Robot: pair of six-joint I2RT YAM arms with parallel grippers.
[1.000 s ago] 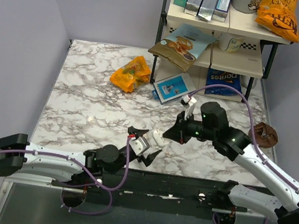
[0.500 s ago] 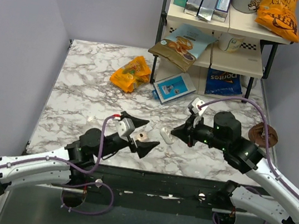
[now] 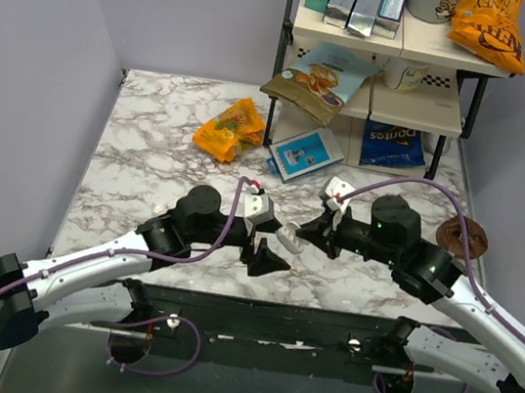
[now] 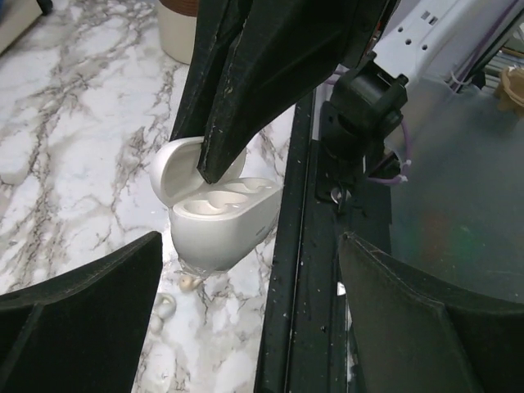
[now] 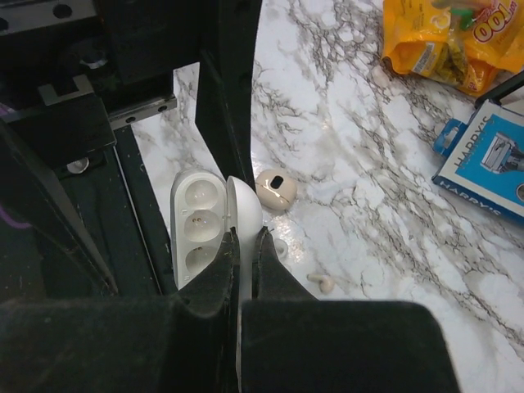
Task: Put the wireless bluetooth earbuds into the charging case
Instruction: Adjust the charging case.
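Observation:
The charging case [image 5: 196,229] is a small cream oval with its lid [image 5: 246,209] flipped open and its wells showing bare. It hangs just above the marble near the front edge. My right gripper [image 5: 243,239] is shut on the lid. In the top view the case [image 3: 288,237] sits between both grippers. My left gripper [image 3: 271,241] stands open, and the case [image 4: 221,217] lies ahead of its wide-apart fingers [image 4: 74,319], untouched. Loose earbuds lie on the marble beneath: one beige bud [image 5: 277,188], a small piece [image 5: 324,283], and two by the case [image 4: 190,281], [image 4: 164,307].
An orange snack bag [image 3: 230,128] and a blue box [image 3: 306,152] lie mid-table. A shelf rack [image 3: 388,87] with bags and cartons stands at the back right. A brown disc [image 3: 462,236] sits at the right edge. The black front rail [image 4: 303,270] runs close beside the case.
My left arm has swung forward and right, bringing its open gripper up beside the case. The right gripper kept hold of the lid and shifted only a little.

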